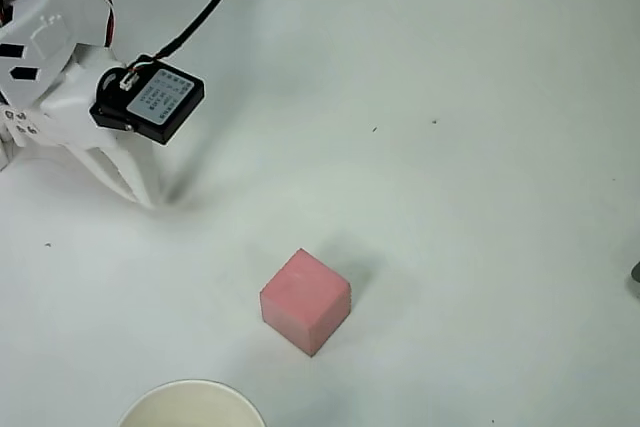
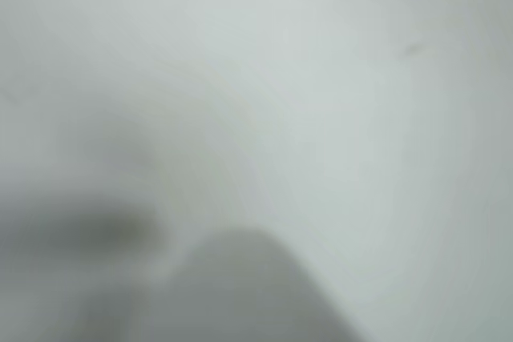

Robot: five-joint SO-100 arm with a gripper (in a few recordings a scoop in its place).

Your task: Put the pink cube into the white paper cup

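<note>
The pink cube [image 1: 305,300] sits on the white table, a little below the middle of the overhead view, one corner turned toward the bottom edge. The white paper cup [image 1: 192,403] stands at the bottom edge, left of and below the cube, with just its rim and cream inside showing. My gripper [image 1: 148,199] is at the upper left, well apart from the cube. Its white fingers [image 1: 125,169] run down to meet at one tip near the table, with nothing between them. The wrist view is a blur of pale table with a grey shape [image 2: 240,294] at the bottom.
A black motor block [image 1: 150,99] with a label and a black cable [image 1: 205,7] sits on the arm at the upper left. The white table [image 1: 470,147] is bare to the right, apart from a few small specks. A dark object [image 1: 636,272] touches the right edge.
</note>
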